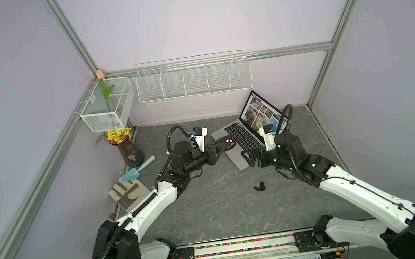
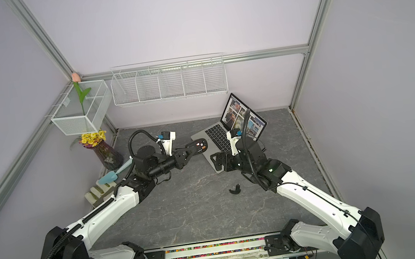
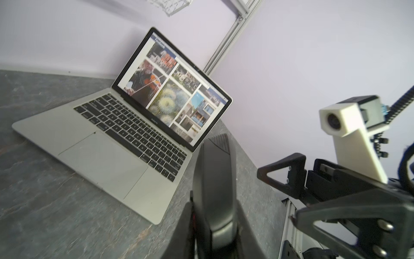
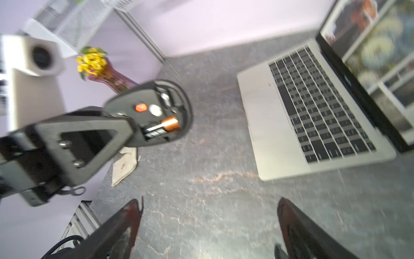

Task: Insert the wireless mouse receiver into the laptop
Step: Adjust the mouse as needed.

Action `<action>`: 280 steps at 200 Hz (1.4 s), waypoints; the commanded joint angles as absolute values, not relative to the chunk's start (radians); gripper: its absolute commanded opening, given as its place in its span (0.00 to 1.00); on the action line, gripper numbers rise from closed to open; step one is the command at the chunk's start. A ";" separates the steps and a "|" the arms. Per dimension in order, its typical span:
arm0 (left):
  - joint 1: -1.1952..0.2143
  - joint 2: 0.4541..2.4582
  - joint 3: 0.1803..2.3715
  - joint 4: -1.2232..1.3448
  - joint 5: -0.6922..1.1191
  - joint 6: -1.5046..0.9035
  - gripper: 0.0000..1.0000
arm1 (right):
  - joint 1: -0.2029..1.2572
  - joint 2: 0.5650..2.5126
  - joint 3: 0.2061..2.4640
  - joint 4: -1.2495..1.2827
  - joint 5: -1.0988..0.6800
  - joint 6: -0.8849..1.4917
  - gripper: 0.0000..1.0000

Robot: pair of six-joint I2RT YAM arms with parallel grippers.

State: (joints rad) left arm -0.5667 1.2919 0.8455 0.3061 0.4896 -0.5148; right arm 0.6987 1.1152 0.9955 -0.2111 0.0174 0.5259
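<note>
My left gripper (image 1: 223, 147) is shut on a black oval mouse (image 1: 227, 142), held above the table beside the laptop's front left corner. The mouse's underside (image 4: 154, 112) faces up with its compartment uncovered, showing a battery and a red light. The wireless mouse receiver is hidden; I cannot pick it out in any view. The silver laptop (image 1: 243, 135) stands open at the back right, its screen (image 3: 170, 87) showing a grid of photos. My right gripper (image 1: 249, 158) hovers open over the laptop's near front corner, with nothing between its fingers (image 4: 132, 215).
A curved black cover piece (image 1: 260, 186) lies on the table in front of the right arm. At the left edge stand a vase of yellow flowers (image 1: 127, 150), a blue trowel (image 1: 137, 169) and gloves (image 1: 128, 191). Wire baskets (image 1: 193, 78) hang on the back wall.
</note>
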 commanded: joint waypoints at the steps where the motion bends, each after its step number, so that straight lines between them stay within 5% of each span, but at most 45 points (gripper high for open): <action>1: -0.600 1.258 0.884 0.435 0.448 -0.484 0.00 | 0.720 1.120 0.999 -0.028 -0.024 0.495 0.97; 28: -0.644 1.202 0.847 0.498 0.286 -0.320 0.00 | 0.668 1.102 0.970 0.179 -0.117 0.655 1.00; 42: -0.651 1.197 0.826 0.584 0.249 -0.281 0.00 | 0.605 1.120 0.993 0.214 -0.172 0.814 0.89; 69: -0.682 1.206 0.810 0.712 0.177 -0.155 0.00 | 0.568 1.193 1.071 0.206 -0.232 1.042 0.89; 96: -0.683 1.237 0.833 0.768 0.191 -0.111 0.00 | 0.570 1.253 1.082 0.469 -0.314 1.161 0.89; 211: -0.716 1.310 0.804 0.938 0.261 -0.051 0.00 | 0.631 1.331 1.153 0.412 -0.219 1.141 0.89; 238: -0.716 1.304 0.796 0.915 0.249 -0.022 0.00 | 0.631 1.338 1.152 0.441 -0.211 1.151 1.00; 257: -0.716 1.305 0.794 0.890 0.244 -0.005 0.00 | 0.635 1.334 1.143 0.460 -0.191 1.140 0.80; 280: -0.717 1.302 0.799 0.855 0.252 0.000 0.00 | 0.636 1.346 1.145 0.472 -0.214 1.124 0.68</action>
